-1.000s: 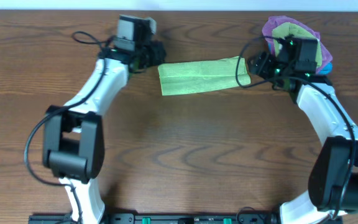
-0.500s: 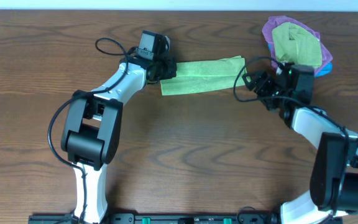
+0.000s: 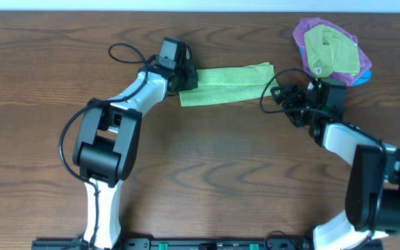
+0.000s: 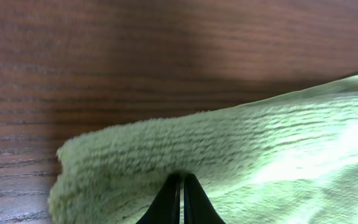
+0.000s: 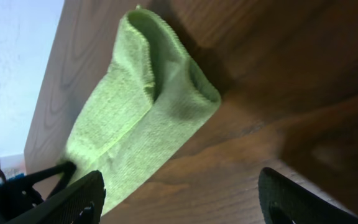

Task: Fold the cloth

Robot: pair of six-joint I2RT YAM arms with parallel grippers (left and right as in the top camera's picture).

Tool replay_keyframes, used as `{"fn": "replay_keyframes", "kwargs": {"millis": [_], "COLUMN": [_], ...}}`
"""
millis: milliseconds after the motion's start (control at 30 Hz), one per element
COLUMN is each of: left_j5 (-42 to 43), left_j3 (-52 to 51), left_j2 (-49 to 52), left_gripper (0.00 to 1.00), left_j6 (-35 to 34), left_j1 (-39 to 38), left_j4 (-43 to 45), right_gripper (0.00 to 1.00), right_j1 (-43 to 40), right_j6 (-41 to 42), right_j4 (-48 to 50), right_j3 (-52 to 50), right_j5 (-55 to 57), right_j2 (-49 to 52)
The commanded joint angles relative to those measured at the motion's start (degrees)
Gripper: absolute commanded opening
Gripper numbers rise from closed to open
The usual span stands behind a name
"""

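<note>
Folded lime-green terry cloth [image 3: 228, 83], far-centre on the wood table [image 3: 200, 173], is pinched at its left end by the left gripper [image 3: 186, 78], so both right-end layers should probably get grabbed by the open right gripper [image 3: 275, 96].

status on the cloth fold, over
Left gripper shut on left end of cloth. Right gripper open, empty, near its right end. Cloth folded to a strip. Cloth pile far right, out of the way.

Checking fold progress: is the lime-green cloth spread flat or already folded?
Folded: the cloth lies as a narrow strip, and the right wrist view shows doubled layers at its end.
</note>
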Motion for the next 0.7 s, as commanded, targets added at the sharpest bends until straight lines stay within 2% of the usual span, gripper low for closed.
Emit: {"fn": "replay_keyframes", "kwargs": {"millis": [0,467,667], "left_j5": [-0.59,-0.13,0.52], "left_j3": [-0.24,-0.24,-0.24], "left_j2": [1.73,2.91,2.91], "left_gripper": [0.06,0.06,0.06], "left_j6": [-0.76,-1.66,-1.62], "left_j1": [-0.28,-0.28,-0.28], "left_j4": [0.09,-0.48,-1.27], "right_gripper": [0.79,0.79,0.78], "right_j1": [0.59,5.79,8.35], "right_j6": [2.4,10.34,10.95], "right_j4": [1.84,14.6,24.24], "right_j3": [-0.37,-0.33,-0.2], "right_j5": [-1.07,4.13,9.84], "right_j2": [3.48,13.38,20.26]}}
